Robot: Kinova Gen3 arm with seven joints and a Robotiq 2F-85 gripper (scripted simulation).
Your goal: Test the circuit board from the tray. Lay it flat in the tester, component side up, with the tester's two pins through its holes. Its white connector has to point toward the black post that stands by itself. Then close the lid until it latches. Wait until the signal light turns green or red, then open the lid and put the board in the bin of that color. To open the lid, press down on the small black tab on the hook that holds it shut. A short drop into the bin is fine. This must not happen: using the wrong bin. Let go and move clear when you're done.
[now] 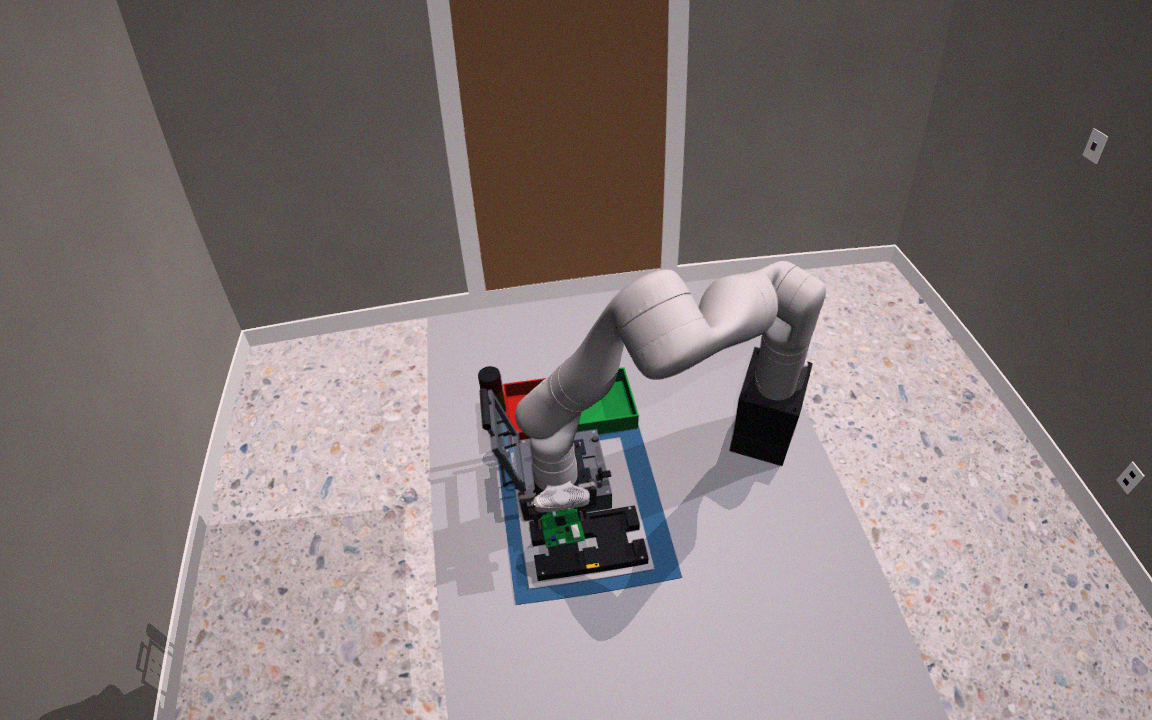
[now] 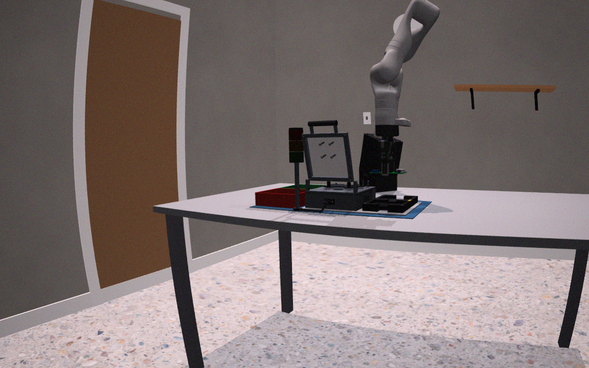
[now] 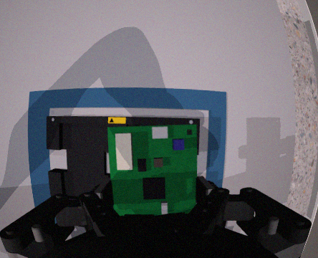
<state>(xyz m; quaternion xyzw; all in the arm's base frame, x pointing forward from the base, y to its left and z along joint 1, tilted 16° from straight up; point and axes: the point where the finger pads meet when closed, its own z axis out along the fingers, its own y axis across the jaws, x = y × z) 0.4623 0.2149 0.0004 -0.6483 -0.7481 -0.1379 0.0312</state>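
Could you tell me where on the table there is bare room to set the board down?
Bare tabletop lies between the blue mat and the arm's black pedestal, and toward the near edge. The mat is crowded: black tray, tester with raised lid, bins behind. The gripper holds the circuit board.
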